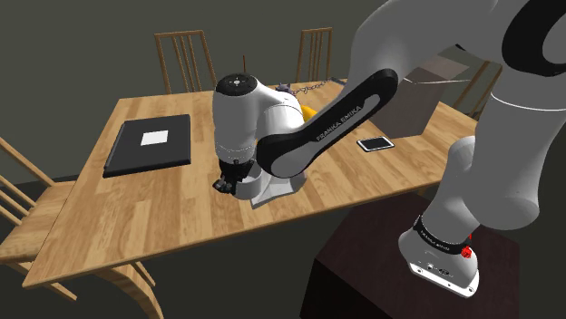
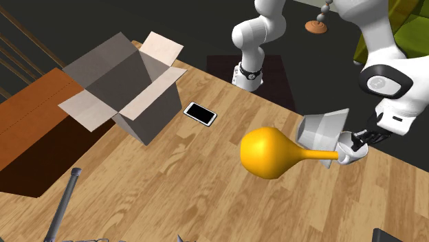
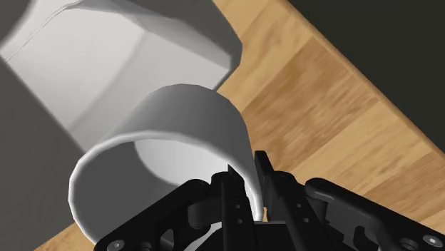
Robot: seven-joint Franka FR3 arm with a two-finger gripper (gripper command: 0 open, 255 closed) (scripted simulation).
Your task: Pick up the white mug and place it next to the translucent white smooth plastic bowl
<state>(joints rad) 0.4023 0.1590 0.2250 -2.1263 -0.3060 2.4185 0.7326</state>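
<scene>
The small, plain white mug (image 3: pixel 191 123) is a smooth round cup with a thin wall and an open mouth, and the black tool (image 3: pixel 248 175) clasps that wall at the rim, one finger inside and one outside. It sits just beside the pale grey-white smooth bowl (image 3: pixel 121 57), a much larger vessel whose wall flares from a narrow base to a wide rim. In the second exterior view the mug (image 2: pixel 349 157) is close beside the bowl (image 2: pixel 322 130), which rests on the wooden desk (image 2: pixel 172 172).
</scene>
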